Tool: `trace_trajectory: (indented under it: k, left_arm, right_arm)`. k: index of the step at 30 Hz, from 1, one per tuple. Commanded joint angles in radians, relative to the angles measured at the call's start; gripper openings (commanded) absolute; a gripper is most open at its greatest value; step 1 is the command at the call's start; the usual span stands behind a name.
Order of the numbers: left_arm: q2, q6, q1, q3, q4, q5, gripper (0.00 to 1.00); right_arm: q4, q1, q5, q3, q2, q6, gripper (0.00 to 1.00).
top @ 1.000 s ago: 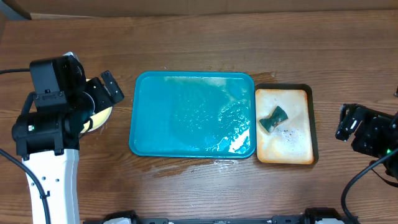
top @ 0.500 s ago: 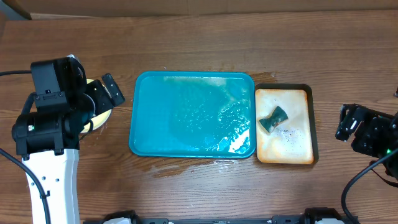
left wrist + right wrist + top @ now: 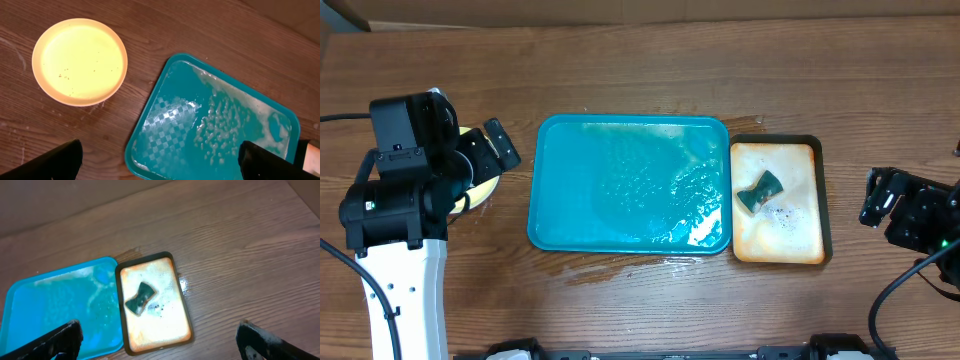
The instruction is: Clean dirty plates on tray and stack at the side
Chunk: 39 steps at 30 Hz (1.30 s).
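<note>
Judging from the plateless, sudsy teal tray [image 3: 630, 185], the yellow plate [image 3: 80, 61] beside it, and left claw [image 3: 160, 162] and right claw [image 3: 160, 340] both spread empty, stacking looks yet to start.

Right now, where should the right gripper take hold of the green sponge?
Grip the sponge at its narrow middle, coming straight down from above. It lies flat on the small tray, pinched like a bow tie, so that waist is probably the easiest part to close on.
</note>
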Motion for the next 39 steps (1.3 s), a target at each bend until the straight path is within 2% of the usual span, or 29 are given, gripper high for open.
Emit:
trace_trajectory:
  k: [1,7,19,26,35,39]
  left_arm:
    - [-0.013,0.014,-0.002,0.019,0.001,0.005,1.00]
    - [-0.014,0.014,-0.002,0.019,0.001,0.010,1.00]
    - [-0.013,0.015,-0.002,0.019,0.000,0.264,1.00]
    - [-0.013,0.016,-0.001,0.019,0.003,0.252,1.00]
    - [-0.014,0.117,-0.001,0.019,0.136,0.253,1.00]
    - [-0.014,0.127,-0.001,0.019,0.175,0.262,1.00]
  right_arm:
    - [0.002,0.003,0.011,0.012,-0.004,-0.003,1.00]
    - [0.002,0.003,0.011,0.012,-0.004,-0.003,1.00]
    - [0.002,0.003,0.011,0.012,-0.004,-0.003,1.00]
    - [0.002,0.003,0.011,0.012,-0.004,-0.003,1.00]
    - [0.002,0.003,0.011,0.012,-0.004,-0.003,1.00]
    - [0.002,0.003,0.011,0.012,-0.004,-0.003,1.00]
